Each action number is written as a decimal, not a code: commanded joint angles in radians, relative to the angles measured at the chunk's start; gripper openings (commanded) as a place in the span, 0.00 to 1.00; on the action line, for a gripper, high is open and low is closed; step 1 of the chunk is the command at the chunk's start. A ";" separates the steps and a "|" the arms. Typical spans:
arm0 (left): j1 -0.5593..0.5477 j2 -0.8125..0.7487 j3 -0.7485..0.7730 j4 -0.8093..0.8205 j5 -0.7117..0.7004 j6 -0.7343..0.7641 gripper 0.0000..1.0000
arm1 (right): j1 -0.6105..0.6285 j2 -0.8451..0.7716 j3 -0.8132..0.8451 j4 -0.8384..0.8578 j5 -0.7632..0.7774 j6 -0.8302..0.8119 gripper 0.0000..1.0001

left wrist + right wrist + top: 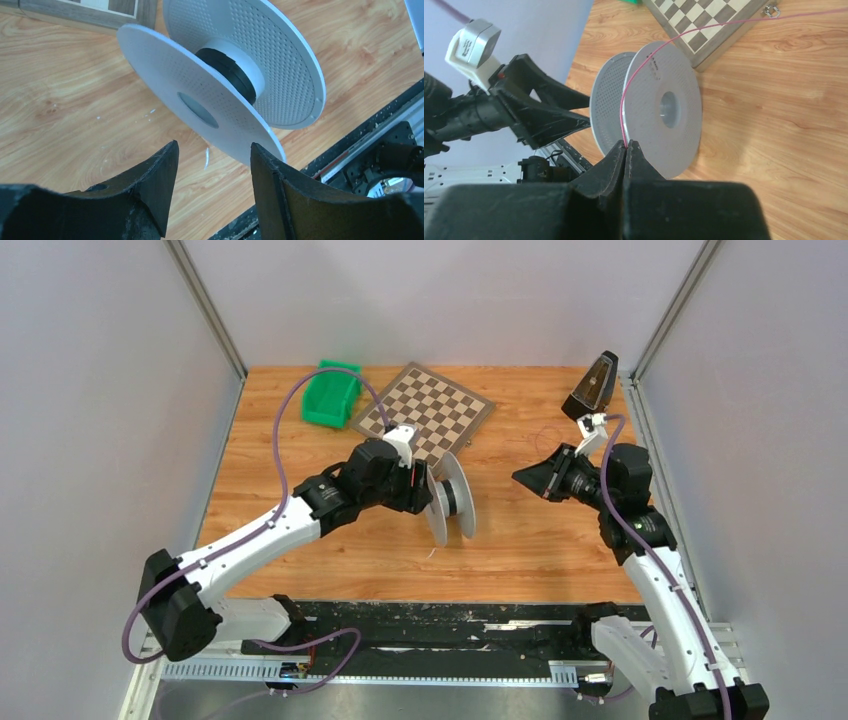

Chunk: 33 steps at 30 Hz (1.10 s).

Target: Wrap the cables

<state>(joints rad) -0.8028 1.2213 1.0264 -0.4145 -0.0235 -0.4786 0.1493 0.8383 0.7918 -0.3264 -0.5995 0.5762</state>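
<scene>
Bright, even light comes from above. Shadows on the wooden table (540, 540) are soft and faint. The top picture is sharp. In both wrist pictures the black fingers (150, 200) up close look blurry. The white spool (280, 75) looks very bright.

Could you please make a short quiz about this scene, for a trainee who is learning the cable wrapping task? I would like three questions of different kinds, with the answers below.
1. True or false: the right claw is shut on the thin pink cable.
2. What stands next to the chessboard at the far side of the table? A) a green bin B) a red cup C) a blue box
3. Fill in the missing word: the left claw, facing the white spool, is ____.

Key: 1 true; 2 A; 3 open.
</scene>
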 commanded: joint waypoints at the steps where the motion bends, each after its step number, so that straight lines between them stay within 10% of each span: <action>1: -0.021 0.026 0.043 0.122 -0.035 -0.028 0.63 | -0.001 -0.021 0.001 0.032 -0.041 0.025 0.00; 16: -0.114 0.035 0.107 0.024 -0.283 -0.053 0.67 | -0.001 -0.017 -0.072 0.036 -0.003 -0.014 0.00; 28: -0.025 -0.019 0.171 -0.043 -0.133 0.491 0.69 | -0.001 -0.058 -0.089 0.033 -0.014 -0.019 0.00; 33: 0.087 0.000 0.141 0.018 0.222 0.826 0.69 | -0.001 -0.083 -0.091 0.033 -0.025 -0.013 0.00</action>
<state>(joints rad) -0.7933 1.2037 1.1603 -0.4488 -0.0921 0.0238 0.1493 0.7872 0.7002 -0.3244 -0.6094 0.5671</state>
